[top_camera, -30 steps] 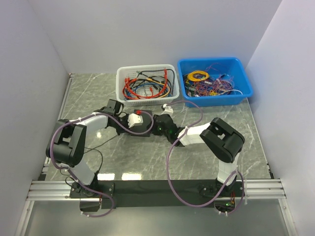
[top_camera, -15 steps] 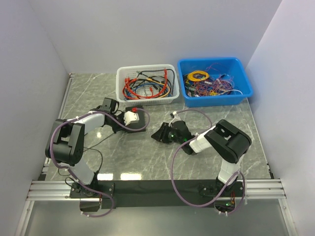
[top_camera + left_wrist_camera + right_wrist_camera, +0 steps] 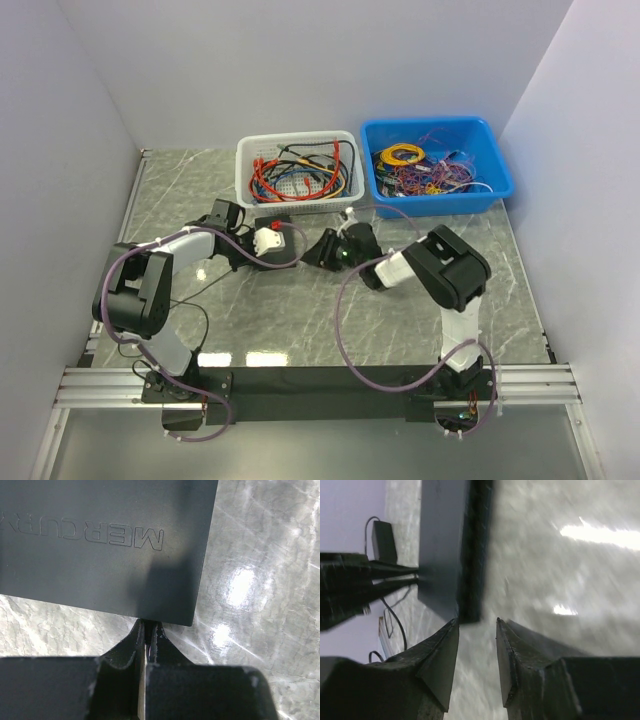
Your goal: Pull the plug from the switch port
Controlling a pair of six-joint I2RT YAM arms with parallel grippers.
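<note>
The switch point(image 3: 291, 238) is a flat matte-black box lying on the marble table in front of the white basket. In the left wrist view its top point(image 3: 100, 550) carries raised lettering. My left gripper point(image 3: 148, 626) is shut, its tips pressed against the switch's near edge by a corner. From the right, my right gripper point(image 3: 477, 622) stands open with nothing between its fingers, its tips just short of the switch's corner point(image 3: 465, 605). In the top view the right gripper point(image 3: 314, 253) sits close to the switch's right side. The plug and the ports cannot be made out; the right wrist view is blurred.
A white mesh basket point(image 3: 246, 188) of red, black and yellow cables stands just behind the switch. A blue bin point(image 3: 503, 186) of tangled wires sits to its right. My left gripper's wrist camera with a thin cable shows beyond the switch. Grey walls enclose the table.
My right gripper drew back from the switch toward the near right, then came back up to its right side. The left gripper and switch shifted slightly to the left.
</note>
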